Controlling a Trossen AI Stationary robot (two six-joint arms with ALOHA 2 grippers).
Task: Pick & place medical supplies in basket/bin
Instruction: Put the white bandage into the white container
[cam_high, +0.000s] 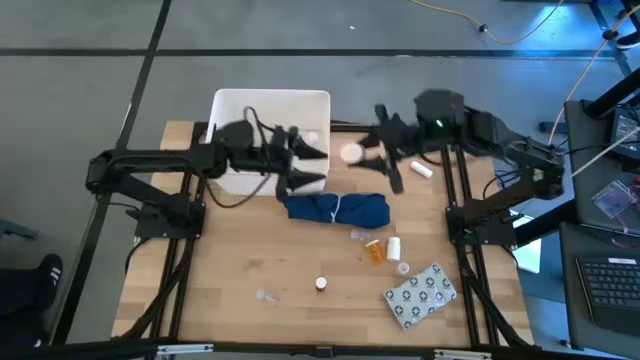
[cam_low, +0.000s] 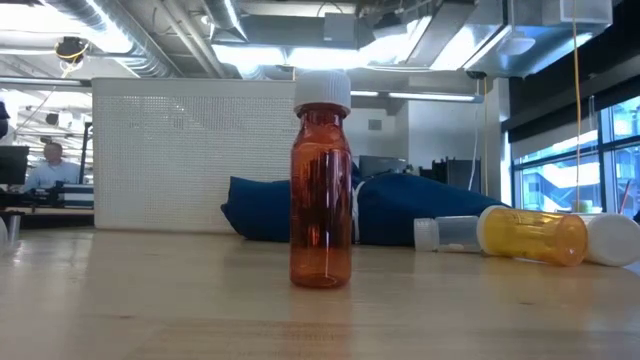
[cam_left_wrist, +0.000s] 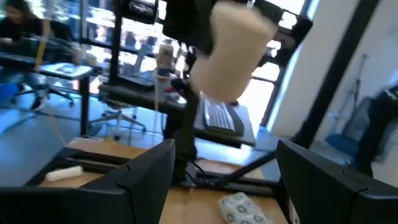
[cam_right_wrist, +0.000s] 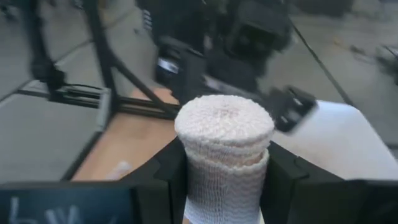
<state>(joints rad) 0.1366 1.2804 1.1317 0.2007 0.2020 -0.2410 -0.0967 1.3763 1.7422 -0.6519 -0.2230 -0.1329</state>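
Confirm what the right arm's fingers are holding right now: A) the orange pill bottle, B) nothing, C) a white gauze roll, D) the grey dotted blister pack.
C: the right wrist view shows a white gauze roll clamped between the right gripper's fingers.

Overhead, table-level and two wrist views, all but the table-level one sharing the gauze roll (cam_right_wrist: 224, 149).
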